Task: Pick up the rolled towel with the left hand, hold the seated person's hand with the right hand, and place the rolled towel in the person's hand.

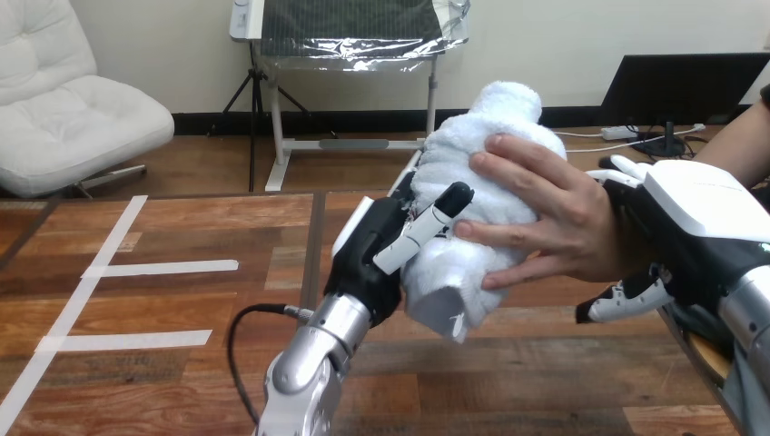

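Now the rolled towel [490,163] is off the counter [182,236], mid-view, between two hands. Its long axis stands steeply, the top leaning away and to the right, the lower end pointing down toward the viewer.

The left hand [372,250] is against the towel's left flank with its thumb across the front, grasping the roll. From the right, the person's hand [563,218] lies on the opposite flank with its own fingers spread over the cloth, so both are on the towel at once.

The right hand [699,200] sits at the person's wrist [626,232]. One of its fingers [626,300] pokes out beneath the wrist and another shows above it, so it reads as clasped round the wrist.

The next move looks to turn on that shared grip: the towel lies directly right of the left hand's fingers, so they would need to release and back off leftward.

The person's palm is hidden behind the towel, so how firmly the roll is seated there is hard to tell. Most of the left hand's fingers are covered too.
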Controlling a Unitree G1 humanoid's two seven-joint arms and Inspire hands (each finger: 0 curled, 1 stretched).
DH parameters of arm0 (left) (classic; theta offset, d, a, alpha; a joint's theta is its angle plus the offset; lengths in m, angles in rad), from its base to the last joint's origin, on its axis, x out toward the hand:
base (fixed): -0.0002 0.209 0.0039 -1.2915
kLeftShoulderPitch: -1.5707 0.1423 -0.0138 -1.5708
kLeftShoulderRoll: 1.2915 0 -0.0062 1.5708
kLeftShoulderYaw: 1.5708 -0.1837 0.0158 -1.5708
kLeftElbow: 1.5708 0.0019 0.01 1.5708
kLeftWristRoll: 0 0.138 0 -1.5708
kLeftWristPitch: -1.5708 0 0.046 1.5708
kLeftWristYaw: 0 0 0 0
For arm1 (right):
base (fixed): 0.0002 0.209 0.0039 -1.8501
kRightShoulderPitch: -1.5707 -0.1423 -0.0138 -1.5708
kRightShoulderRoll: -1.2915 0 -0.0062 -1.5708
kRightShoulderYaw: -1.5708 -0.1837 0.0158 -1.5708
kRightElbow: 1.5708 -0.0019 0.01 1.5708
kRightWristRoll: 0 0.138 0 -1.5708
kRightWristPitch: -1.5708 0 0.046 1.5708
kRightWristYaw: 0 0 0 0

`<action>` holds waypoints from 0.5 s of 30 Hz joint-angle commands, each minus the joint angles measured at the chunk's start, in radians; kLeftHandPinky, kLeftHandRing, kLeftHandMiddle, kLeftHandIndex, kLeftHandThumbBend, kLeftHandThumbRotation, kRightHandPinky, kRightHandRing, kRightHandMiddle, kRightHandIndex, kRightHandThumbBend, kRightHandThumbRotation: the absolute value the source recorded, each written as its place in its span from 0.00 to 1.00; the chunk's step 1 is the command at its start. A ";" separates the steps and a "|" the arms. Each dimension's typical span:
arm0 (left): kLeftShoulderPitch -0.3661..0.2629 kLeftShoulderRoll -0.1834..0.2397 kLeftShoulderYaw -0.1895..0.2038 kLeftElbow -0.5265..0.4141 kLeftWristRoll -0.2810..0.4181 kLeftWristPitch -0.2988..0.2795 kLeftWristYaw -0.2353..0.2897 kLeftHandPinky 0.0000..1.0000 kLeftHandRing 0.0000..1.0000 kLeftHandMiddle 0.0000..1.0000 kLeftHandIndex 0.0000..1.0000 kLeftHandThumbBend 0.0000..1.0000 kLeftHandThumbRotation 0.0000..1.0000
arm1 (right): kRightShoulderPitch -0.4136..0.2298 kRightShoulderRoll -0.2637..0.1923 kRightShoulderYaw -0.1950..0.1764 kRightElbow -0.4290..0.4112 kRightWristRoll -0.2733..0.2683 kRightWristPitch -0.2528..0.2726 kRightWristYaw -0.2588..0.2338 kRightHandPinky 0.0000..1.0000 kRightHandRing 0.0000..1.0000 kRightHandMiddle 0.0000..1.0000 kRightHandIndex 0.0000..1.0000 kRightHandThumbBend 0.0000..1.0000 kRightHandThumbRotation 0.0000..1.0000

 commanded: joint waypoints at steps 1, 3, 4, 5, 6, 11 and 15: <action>0.011 0.021 -0.009 -0.080 0.037 -0.067 0.052 0.89 0.90 0.94 1.00 0.80 0.68 | -0.011 0.032 -0.036 -0.079 0.000 0.005 -0.010 0.84 0.96 0.96 0.86 0.91 0.00; 0.024 0.030 -0.013 -0.090 0.054 -0.087 0.070 0.89 0.91 0.94 1.00 0.79 0.70 | -0.002 0.040 -0.040 -0.095 0.000 0.009 -0.008 0.84 0.96 0.96 0.86 0.90 0.00; 0.029 0.036 -0.015 -0.093 0.063 -0.097 0.077 0.90 0.91 0.94 1.00 0.78 0.71 | 0.001 0.044 -0.041 -0.103 0.000 0.011 -0.007 0.84 0.96 0.96 0.86 0.90 0.00; 0.033 0.039 -0.017 -0.096 0.068 -0.104 0.082 0.90 0.91 0.94 1.00 0.77 0.72 | 0.003 0.048 -0.043 -0.108 0.000 0.012 -0.006 0.84 0.96 0.96 0.86 0.90 0.00; 0.041 0.045 -0.017 -0.102 0.075 -0.118 0.092 0.91 0.92 0.95 1.00 0.77 0.73 | 0.009 0.055 -0.046 -0.119 0.001 0.013 -0.005 0.84 0.96 0.96 0.86 0.90 0.00; 0.070 0.063 -0.022 -0.124 0.110 -0.155 0.139 0.92 0.91 0.94 1.00 0.73 0.81 | 0.030 0.076 -0.054 -0.156 0.007 0.020 -0.007 0.85 0.96 0.97 0.86 0.88 0.00; 0.104 0.082 -0.028 -0.156 0.142 -0.185 0.173 0.92 0.91 0.94 1.00 0.71 0.87 | 0.052 0.104 -0.059 -0.197 0.006 0.030 -0.011 0.85 0.97 0.97 0.86 0.87 0.00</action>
